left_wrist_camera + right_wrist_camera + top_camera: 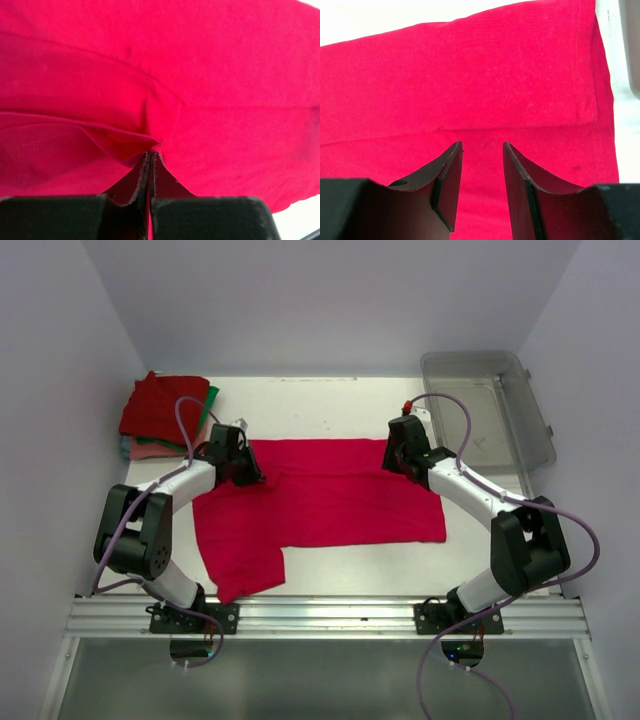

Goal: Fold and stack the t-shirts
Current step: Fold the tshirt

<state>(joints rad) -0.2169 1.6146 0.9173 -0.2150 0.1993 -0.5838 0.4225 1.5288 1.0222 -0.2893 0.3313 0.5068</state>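
A bright crimson-pink t-shirt (pixel 330 502) lies spread on the white table, its upper part folded over, one sleeve hanging toward the front left. My left gripper (pixel 250 476) is shut on a pinch of this cloth at its left upper edge; in the left wrist view the fingertips (pixel 151 155) meet on a red fold (pixel 125 135). My right gripper (pixel 398 462) is open just above the shirt's right upper edge; in the right wrist view its fingers (pixel 451 165) stand apart over the cloth (pixel 470 80), holding nothing. Folded dark red (pixel 160 405), green (pixel 208 408) and salmon-pink (pixel 150 449) shirts are stacked at the back left.
A clear grey plastic bin (pixel 490 410) stands at the back right, close to the right arm. White walls enclose the table on three sides. A metal rail (pixel 330 615) runs along the front edge by the arm bases.
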